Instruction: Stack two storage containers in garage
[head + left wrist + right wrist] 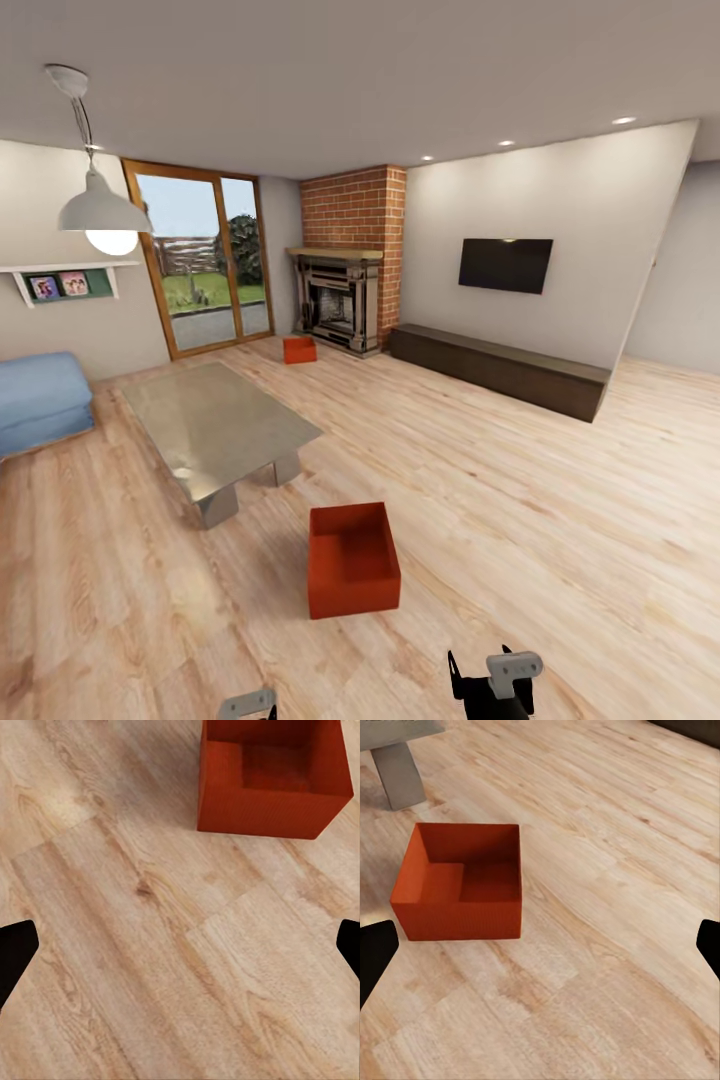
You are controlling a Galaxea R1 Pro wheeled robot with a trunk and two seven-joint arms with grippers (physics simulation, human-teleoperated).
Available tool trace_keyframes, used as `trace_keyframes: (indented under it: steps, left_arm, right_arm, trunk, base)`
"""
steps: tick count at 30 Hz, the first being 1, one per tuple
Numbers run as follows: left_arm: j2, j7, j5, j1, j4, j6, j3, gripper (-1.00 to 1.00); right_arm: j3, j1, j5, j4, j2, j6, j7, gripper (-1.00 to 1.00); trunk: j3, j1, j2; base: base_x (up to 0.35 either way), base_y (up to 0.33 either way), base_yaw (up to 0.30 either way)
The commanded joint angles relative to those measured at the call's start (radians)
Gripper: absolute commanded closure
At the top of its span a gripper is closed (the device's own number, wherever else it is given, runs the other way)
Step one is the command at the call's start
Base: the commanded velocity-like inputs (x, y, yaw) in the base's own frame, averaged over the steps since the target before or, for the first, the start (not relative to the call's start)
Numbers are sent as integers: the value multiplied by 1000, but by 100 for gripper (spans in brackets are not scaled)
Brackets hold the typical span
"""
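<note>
Two orange-red open-topped storage containers stand on the living room's light wood-plank flooring. The near container (351, 560) is just ahead of me, empty and upright; it also shows in the left wrist view (274, 784) and the right wrist view (461, 881). The far container (299, 349) sits by the brick fireplace (345, 290). My left gripper (247, 705) (180, 949) hovers open over bare planks, short of the near container. My right gripper (493, 682) (540, 949) is open too, with the container ahead of it and to one side. Neither holds anything.
A grey low table (215, 425) stands left of the near container, its leg (397, 772) close by. A blue sofa (40, 400) is at far left, a long dark cabinet (500, 365) along the right wall, and wood-framed glass doors (205, 260) behind.
</note>
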Motion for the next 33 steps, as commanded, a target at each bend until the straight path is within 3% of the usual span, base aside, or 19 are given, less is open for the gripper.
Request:
trace_keyframes:
  steps: [1,12,33]
  left_arm:
    - [1,0,8,0,1,-4,0,-100]
    - [-4,0,8,0,2,-5,-3,-100]
    - [-3,0,11,0,2,-1,3,-100]
  right_arm:
    - [1,0,9,1,0,-2,-6,-100]
    - [3,0,11,1,0,-2,-6,-100]
    - [4,0,11,1,1,-2,-6,-100]
  trunk:
    - [0,1,-1]
    - [0,1,-1]
    - [-13,1,-1]
  base:
    - [239,0,0]
    - [74,0,0]
    - [315,0,0]
